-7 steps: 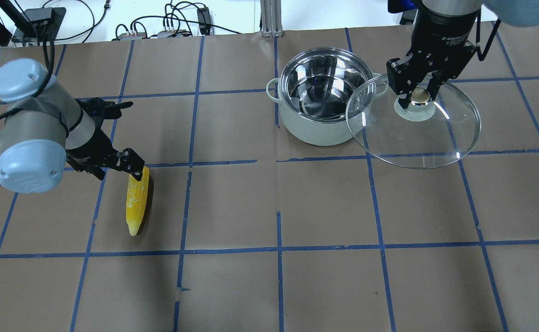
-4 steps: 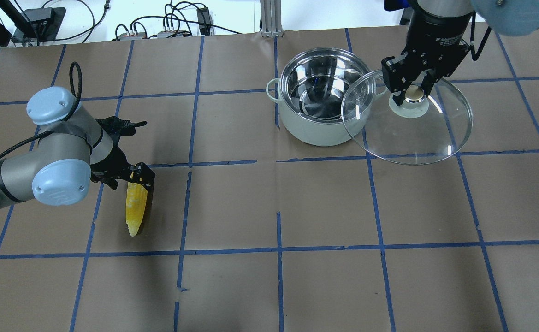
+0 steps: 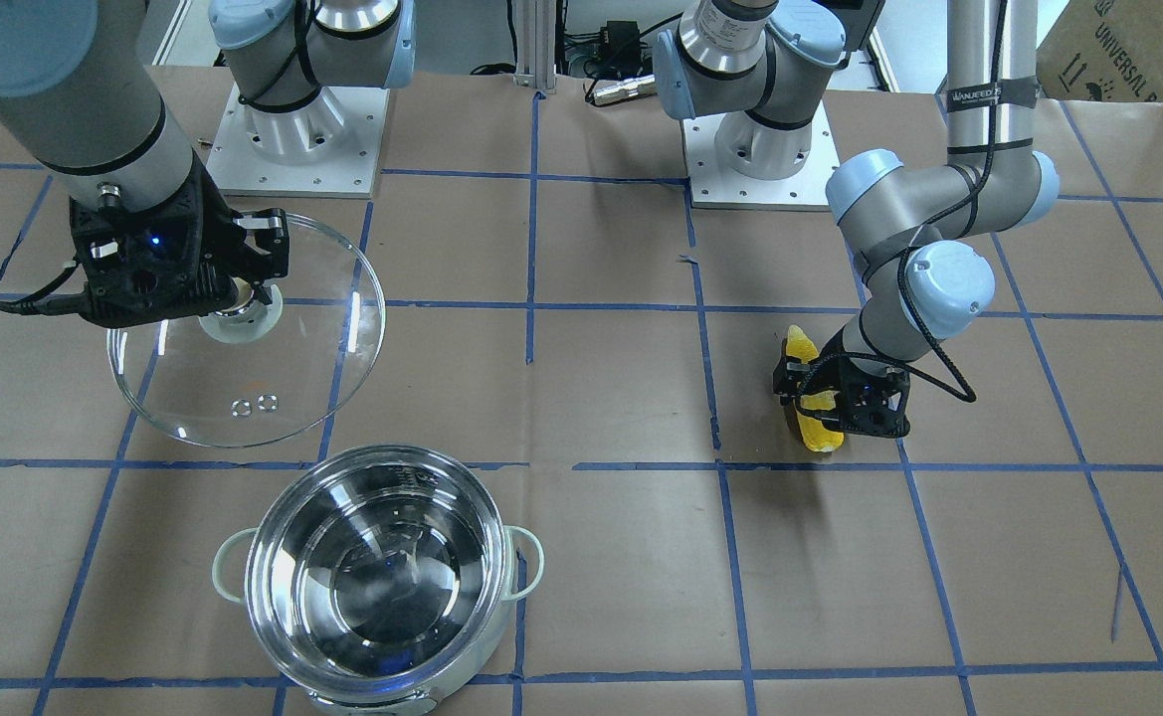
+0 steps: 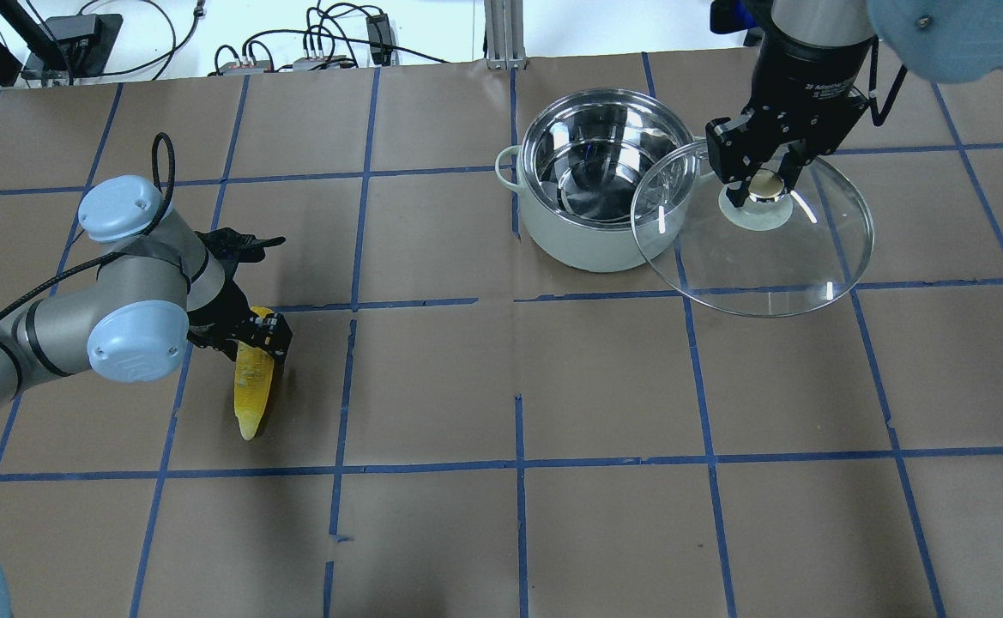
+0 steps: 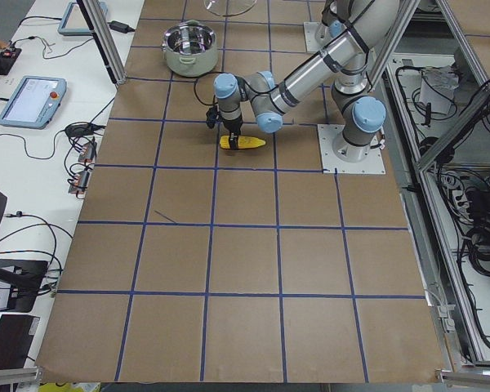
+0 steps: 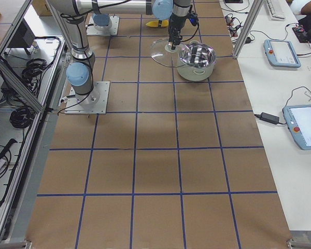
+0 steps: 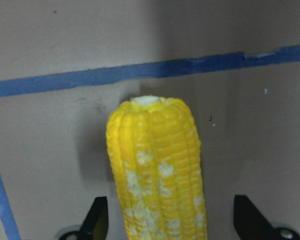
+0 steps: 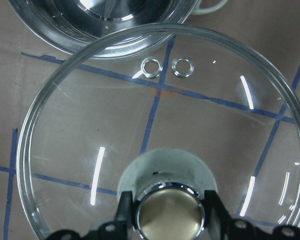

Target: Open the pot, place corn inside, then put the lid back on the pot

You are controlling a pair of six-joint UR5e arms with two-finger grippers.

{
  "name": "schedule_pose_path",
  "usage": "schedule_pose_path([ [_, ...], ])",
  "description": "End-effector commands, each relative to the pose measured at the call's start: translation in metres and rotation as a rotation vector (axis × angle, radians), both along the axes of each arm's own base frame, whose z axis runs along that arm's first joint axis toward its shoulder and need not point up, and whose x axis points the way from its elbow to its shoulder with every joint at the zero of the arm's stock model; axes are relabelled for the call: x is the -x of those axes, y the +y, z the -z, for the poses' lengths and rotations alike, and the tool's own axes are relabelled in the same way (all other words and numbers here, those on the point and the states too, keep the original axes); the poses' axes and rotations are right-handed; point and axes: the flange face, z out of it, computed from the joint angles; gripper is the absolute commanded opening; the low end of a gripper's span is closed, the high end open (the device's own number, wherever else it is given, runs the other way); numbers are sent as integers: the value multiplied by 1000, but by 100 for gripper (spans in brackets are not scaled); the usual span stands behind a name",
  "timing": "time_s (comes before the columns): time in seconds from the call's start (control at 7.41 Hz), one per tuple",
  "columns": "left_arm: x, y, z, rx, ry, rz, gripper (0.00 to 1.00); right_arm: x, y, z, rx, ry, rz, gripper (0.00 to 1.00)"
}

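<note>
corn (image 4: 252, 390): flat on the bench (image 4: 467, 386); our left gripper (image 4: 261, 333) has dropped over its thick end, jaws spread either side, not squeezing yet, so we reckon the grab's next
pot (image 4: 591, 240): open, empty
lid (image 4: 767, 266): right gripper (image 4: 760, 176) clamped on its knob (image 8: 170, 215), parked beside pot
</note>
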Motion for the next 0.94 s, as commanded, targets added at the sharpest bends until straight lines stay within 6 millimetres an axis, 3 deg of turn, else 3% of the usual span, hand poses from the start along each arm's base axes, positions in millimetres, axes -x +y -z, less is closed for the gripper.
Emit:
schedule_pose_path([
  [0.0,0,-5,-10,26,-6,0,17,0,0,-2,6,-1,0,24],
  [0.27,17,-32,-51,61,-10,-23,17,0,0,-4,11,-1,0,24],
  [0.81,126,-91,-152,143,48,-24,17,0,0,-2,8,-1,0,24],
])
